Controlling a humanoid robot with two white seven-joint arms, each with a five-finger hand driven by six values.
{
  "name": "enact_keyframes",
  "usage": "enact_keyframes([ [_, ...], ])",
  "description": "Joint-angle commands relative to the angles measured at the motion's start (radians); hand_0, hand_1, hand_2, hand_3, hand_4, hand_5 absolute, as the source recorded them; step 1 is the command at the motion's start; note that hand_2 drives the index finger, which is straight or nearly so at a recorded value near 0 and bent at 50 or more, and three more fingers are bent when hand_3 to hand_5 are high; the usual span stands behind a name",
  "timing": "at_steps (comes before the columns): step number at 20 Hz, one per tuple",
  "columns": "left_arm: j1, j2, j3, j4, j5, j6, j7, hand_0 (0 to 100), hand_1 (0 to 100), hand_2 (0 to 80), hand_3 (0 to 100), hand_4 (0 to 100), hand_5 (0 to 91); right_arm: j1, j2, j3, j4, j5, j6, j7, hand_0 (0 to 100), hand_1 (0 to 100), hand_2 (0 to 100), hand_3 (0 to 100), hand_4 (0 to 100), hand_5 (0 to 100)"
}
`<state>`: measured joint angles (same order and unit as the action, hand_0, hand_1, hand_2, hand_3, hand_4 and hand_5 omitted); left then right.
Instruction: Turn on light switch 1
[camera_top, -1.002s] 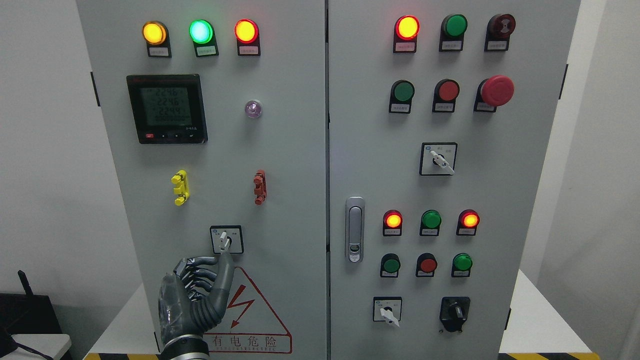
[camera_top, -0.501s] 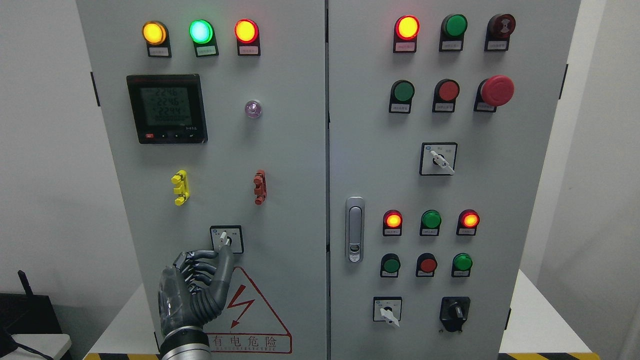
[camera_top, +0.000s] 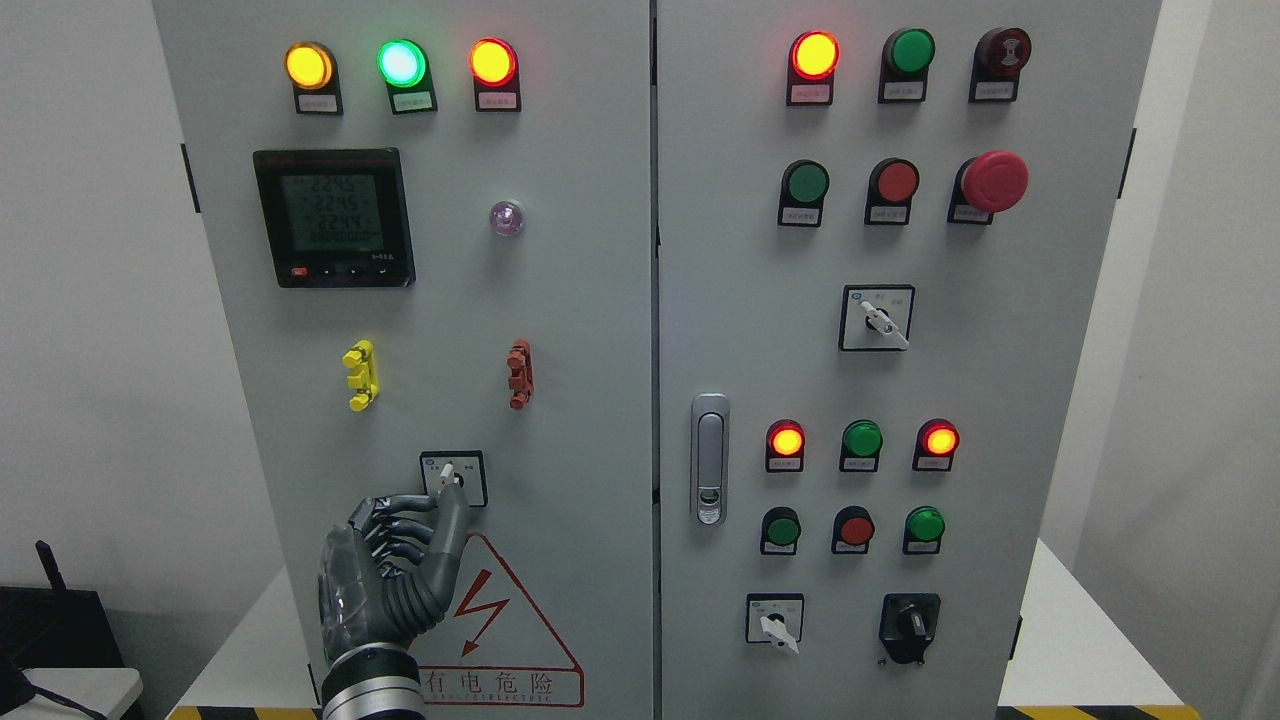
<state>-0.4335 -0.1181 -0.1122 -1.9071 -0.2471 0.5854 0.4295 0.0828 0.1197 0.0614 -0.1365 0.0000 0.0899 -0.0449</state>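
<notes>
The rotary selector switch (camera_top: 449, 474), a white lever on a black-framed square plate, sits low on the left cabinet door (camera_top: 560, 300), above the warning triangle (camera_top: 500, 610). My left hand (camera_top: 440, 497) comes up from the bottom edge, just below the switch. Its thumb (camera_top: 452, 520) points upward, the tip resting on the lower part of the knob. The other fingers (camera_top: 400, 520) are curled, their tips at the plate's lower left corner. The lever still shows above the thumb tip, and nothing is clearly pinched. The right arm is out of view.
Above the switch are a yellow clip (camera_top: 359, 375), a red clip (camera_top: 519, 374), a digital meter (camera_top: 333, 217) and three lit lamps. The right door carries a handle (camera_top: 709, 458), an emergency stop (camera_top: 995, 181), several lamps, buttons and selector switches.
My left hand has risen a little along the door. Its thumb tip, which was at the plate's bottom edge, now lies on the knob.
</notes>
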Motion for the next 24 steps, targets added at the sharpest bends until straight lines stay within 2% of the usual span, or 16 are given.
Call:
enact_keyframes([
  [1,-0.007,0.0,-0.001,0.002,0.0,0.004,-0.005,24,51,47.9,74,80,82.4,0.0,0.0,0.0,0.0,-0.018,0.001,0.0,12,39,0,0,0,0],
  [24,-0.031,0.0,-0.004,0.0,0.005,0.077,-0.009,24,48,49.4,75,80,80.8,0.0,0.0,0.0,0.0,-0.017,0.001,0.0,12,39,0,0,0,0],
])
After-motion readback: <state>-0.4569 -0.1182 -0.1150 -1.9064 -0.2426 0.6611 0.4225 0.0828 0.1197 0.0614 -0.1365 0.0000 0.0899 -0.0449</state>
